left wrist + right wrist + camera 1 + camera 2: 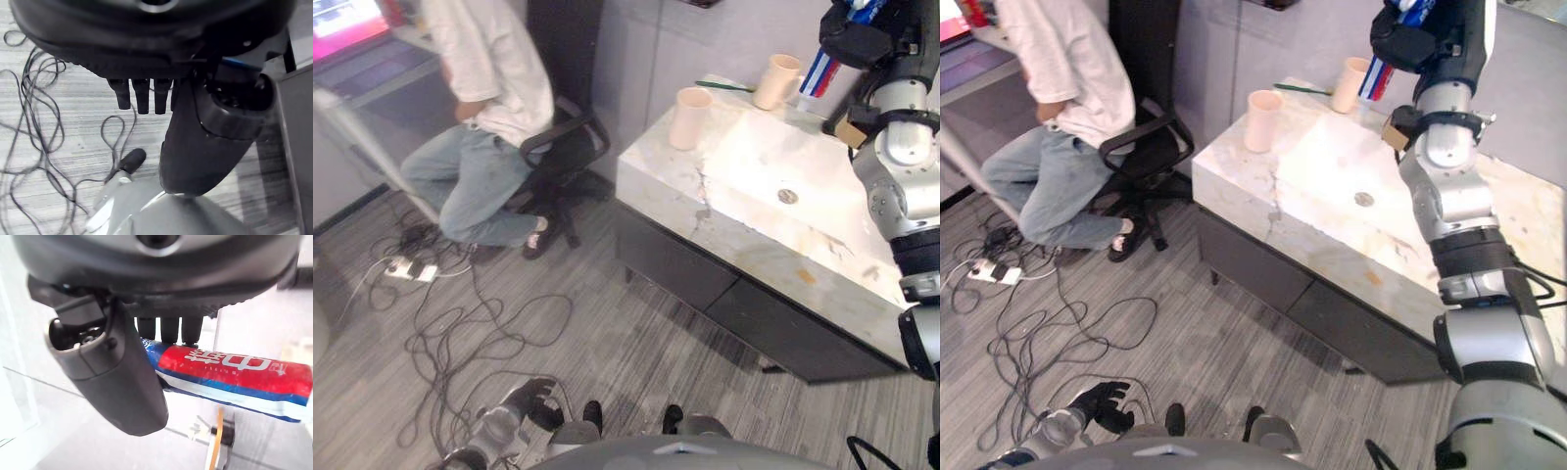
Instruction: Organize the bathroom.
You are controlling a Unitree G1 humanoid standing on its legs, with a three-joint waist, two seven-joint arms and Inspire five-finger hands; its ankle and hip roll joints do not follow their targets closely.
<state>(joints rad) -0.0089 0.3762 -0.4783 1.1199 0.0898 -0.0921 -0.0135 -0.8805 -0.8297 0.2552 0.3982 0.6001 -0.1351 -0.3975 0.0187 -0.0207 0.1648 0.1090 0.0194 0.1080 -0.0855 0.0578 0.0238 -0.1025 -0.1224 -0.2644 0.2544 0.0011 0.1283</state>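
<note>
Toothpaste tube [230, 374]: red, white and blue, gripped in the right hand [122, 372], fingers curled over it and thumb alongside. In the eye views it hangs at the upper right of the frame, its lower end showing below the hand, above the back edge of the counter [705, 186] and just right of the far cup [775, 80].

Right hand: raised high at the upper right, clenched on the tube.

Far cup: cream, upright, at the counter's back edge, upper right of centre.

Near cup [690, 117]: cream, upright, on the counter's left part, apart from the far cup.

Green stick [724, 86]: thin, lying flat on the counter between the two cups, near the back edge.

Counter: pale marble, with a shallow basin and a round drain [787, 196] right of centre; dark cabinet front below.

Left hand [1102, 401]: low at the bottom left of the frame, over the grey striped floor [607, 343], holding nothing; fingers loosely extended.

Person [489, 98]: seated on a black chair [563, 157], upper left, in a white top and jeans.

Power strip [409, 268]: white, on the floor at the left, among loose black cords.
</note>
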